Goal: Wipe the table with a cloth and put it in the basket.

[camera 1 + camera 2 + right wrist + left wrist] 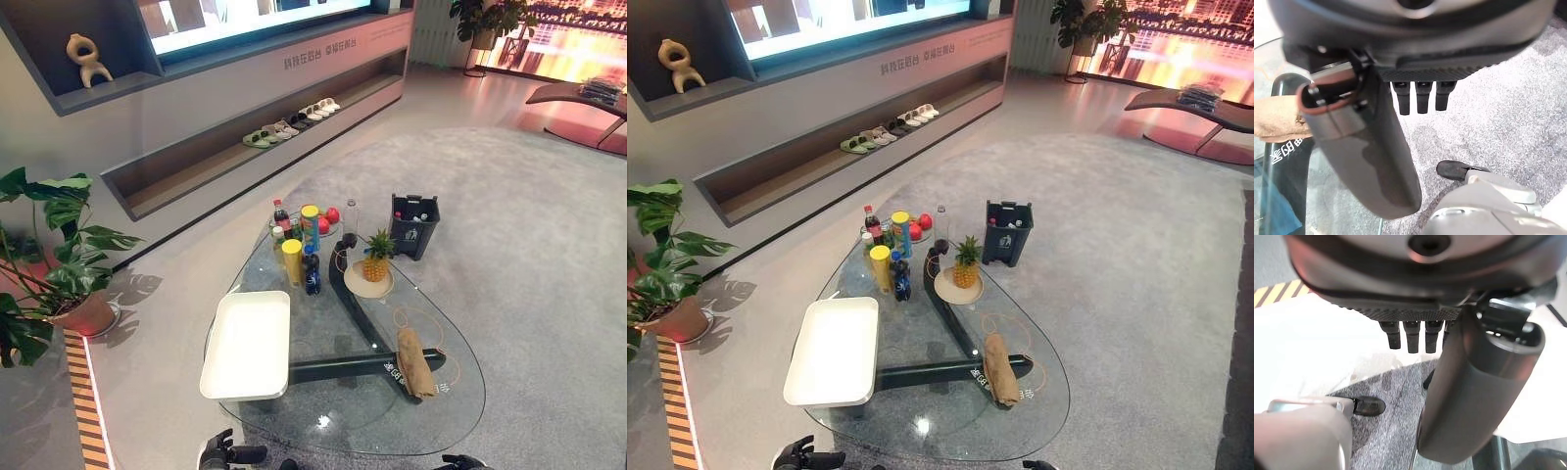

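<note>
Your cloth lies crumpled on the glass table, on the side nearest your right hand, and no finger touches it (it is tan and bunched lengthwise). In the right wrist view it sits beyond the thumb, on the glass, apart from the straight, relaxed fingers. Your left hand hangs with its fingers straight too, holding nothing, over the floor. Farther out from both hands, a white tray rests on the table's left part. Past it stand a yellow can, bottles and a pineapple on a plate. The dark basket stands on the carpet beyond the table.
</note>
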You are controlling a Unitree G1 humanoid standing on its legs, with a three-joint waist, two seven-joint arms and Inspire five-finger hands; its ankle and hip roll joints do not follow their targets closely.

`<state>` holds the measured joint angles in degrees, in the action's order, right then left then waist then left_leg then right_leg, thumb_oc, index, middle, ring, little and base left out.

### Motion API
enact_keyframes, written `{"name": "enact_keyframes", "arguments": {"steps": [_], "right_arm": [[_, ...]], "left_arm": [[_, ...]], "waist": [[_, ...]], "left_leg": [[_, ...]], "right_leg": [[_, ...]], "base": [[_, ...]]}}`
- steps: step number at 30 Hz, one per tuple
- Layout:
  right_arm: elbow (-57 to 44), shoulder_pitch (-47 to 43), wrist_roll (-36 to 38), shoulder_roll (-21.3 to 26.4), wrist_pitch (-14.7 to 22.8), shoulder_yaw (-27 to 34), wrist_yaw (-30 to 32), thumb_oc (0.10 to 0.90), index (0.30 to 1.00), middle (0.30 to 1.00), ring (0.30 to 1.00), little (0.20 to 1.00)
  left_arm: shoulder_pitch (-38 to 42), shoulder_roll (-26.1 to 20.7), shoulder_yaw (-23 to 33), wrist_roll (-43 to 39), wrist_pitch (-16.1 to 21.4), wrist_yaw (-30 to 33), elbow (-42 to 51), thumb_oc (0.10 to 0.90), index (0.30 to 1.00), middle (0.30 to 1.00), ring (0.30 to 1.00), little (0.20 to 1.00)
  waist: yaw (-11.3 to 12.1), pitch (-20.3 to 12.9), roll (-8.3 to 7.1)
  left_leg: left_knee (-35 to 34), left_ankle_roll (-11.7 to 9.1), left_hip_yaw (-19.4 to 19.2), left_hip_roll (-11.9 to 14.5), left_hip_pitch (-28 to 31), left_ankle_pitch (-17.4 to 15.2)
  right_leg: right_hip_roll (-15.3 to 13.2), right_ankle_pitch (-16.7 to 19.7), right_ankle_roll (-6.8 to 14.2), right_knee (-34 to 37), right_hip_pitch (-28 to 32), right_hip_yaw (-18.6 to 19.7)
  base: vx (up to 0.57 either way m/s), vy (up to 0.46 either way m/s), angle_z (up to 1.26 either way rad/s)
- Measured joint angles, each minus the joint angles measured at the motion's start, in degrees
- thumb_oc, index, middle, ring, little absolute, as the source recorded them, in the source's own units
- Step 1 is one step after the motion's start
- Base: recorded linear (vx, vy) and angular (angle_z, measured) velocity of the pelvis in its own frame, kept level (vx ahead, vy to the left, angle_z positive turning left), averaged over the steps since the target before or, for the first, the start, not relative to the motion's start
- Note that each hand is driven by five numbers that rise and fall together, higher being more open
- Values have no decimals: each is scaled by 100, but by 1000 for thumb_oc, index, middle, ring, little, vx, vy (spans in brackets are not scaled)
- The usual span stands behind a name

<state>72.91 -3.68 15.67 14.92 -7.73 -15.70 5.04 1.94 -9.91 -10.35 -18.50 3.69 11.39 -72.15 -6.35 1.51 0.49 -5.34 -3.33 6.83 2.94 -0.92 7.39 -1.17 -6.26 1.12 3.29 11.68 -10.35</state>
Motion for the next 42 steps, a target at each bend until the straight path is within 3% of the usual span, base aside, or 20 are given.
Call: {"name": "enact_keyframes", "arguments": {"steps": [25,33,42], "right_arm": [[4,19,-206,-19,-17,-9,-23,800,900,900,900,900],[-39,17,-203,-19,413,-18,77,800,900,900,900,900],[-539,4,-154,52,1071,-17,683,800,900,900,900,900]], "left_arm": [[-50,9,-5,0,-48,-109,-100,800,900,900,900,900],[-50,7,-5,1,-52,-109,-98,800,900,900,900,900],[-79,5,-3,6,-82,-114,-70,800,900,900,900,900]], "waist": [[0,-32,-23],[3,-32,-21],[5,-11,10]], "left_leg": [[-1,23,-21,-19,4,-16],[0,22,-22,-19,5,-15],[0,24,-51,-18,1,-17]], "right_leg": [[-28,7,7,0,-10,3],[-26,7,7,0,-9,13],[-29,8,10,0,-30,77]], "base": [[13,4,0],[31,-3,0],[56,-20,-2]]}}
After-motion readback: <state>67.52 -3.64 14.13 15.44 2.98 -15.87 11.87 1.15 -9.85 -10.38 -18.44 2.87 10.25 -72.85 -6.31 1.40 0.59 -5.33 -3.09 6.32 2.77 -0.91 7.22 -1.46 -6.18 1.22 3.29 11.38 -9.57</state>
